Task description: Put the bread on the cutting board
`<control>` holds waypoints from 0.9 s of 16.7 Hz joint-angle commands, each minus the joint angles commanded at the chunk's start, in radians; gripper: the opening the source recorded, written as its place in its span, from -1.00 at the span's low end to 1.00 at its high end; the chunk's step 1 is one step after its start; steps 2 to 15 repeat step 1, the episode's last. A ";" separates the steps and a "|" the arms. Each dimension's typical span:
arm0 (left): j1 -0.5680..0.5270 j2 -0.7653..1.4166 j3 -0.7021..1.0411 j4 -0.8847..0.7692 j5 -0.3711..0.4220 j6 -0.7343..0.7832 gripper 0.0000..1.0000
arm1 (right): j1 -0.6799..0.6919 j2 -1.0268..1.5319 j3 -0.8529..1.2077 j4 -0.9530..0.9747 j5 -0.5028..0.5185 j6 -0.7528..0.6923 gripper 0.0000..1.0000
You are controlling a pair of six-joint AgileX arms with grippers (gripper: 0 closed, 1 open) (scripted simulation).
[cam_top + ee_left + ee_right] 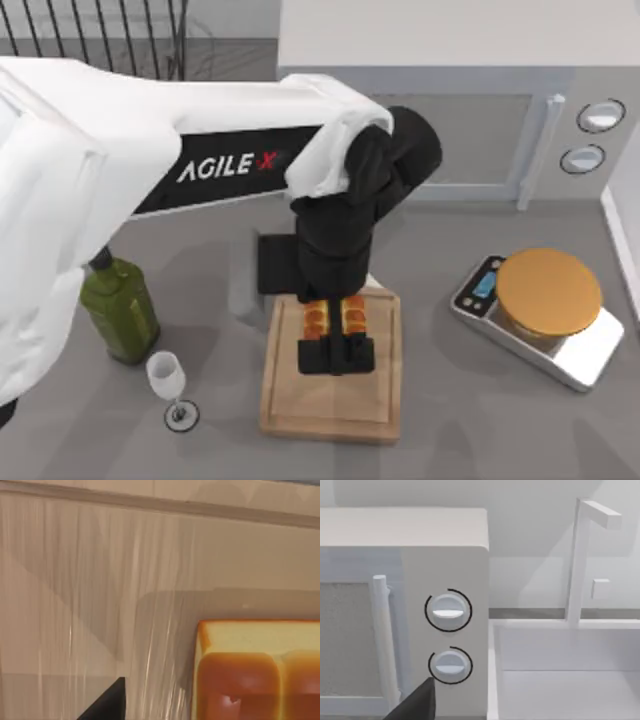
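The bread (335, 318), a small glossy orange-brown loaf piece, lies on the far half of the light-wood cutting board (330, 400) at the table's middle front. My left gripper (337, 355) reaches down right over it, black fingers straddling the loaf. The left wrist view has the bread (255, 675) resting on the board's grain (100, 605), and one dark fingertip (102, 705) stands apart from it with a clear gap, so the gripper is open. A dark edge of my right gripper (415, 702) appears in the right wrist view, parked facing the microwave.
A green bottle (120, 310) and a small wine glass (168, 385) stand left of the board. To the right sits a silver scale (540, 315) with a tan disc. The white microwave (450, 100) lines the back, with a white sink (565, 670) beside it.
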 joint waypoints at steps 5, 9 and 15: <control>0.000 0.000 0.000 0.000 0.000 0.000 1.00 | 0.000 0.000 0.000 0.000 0.000 0.000 1.00; 0.000 0.000 0.000 0.000 0.000 0.000 1.00 | 0.000 0.000 0.000 0.000 0.000 0.000 1.00; 0.000 0.000 0.000 0.000 0.000 0.000 1.00 | 0.000 0.000 0.000 0.000 0.000 0.000 1.00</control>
